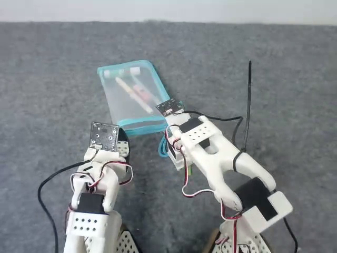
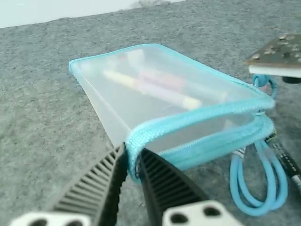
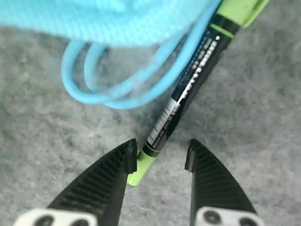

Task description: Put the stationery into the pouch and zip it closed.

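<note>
We are clamping the left gripper jaws on the pouch rim, steadying it; the right gripper is straddling the marker, jaws apart, for grasping.

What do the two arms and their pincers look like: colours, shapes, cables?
The left arm and right arm are white plastic with perforated plates and black motor blocks. Thin red, white and black wires loop along them; a black cable trails from the left arm. The left pincer and right pincer have black, ribbed, tapered fingers on white bases.
</note>
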You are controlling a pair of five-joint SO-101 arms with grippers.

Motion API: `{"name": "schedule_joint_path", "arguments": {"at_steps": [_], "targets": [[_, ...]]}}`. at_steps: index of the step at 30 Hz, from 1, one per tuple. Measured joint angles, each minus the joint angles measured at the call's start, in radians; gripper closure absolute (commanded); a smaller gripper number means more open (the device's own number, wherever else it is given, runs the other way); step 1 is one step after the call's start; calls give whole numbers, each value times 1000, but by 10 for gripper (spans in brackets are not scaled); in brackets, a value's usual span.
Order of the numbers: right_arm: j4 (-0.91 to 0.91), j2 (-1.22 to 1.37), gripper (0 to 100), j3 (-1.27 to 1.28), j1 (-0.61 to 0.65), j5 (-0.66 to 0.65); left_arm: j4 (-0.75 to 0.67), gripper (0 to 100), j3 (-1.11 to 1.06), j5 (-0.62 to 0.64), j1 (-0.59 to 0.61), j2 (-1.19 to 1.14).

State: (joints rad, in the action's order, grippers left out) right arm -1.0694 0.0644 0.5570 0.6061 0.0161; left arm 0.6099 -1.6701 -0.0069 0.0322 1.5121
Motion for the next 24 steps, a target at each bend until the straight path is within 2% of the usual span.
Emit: {"name": "schedule_joint_path", "arguments": {"at_steps": [3,8,13,19,24], "targets": [[0,2,994,0,-14,0,0,989,0,0,0,0],[2,2,992,0,-63,0,0,989,0,0,0,0],[-86,-2,991,-28,-209,-11,0,989,0,0,0,0],[-190,-160,991,-44,-367,-109,0,989,0,0,0,0],[-305,-404,991,-44,-328,-245,0,989,0,0,0,0]]}}
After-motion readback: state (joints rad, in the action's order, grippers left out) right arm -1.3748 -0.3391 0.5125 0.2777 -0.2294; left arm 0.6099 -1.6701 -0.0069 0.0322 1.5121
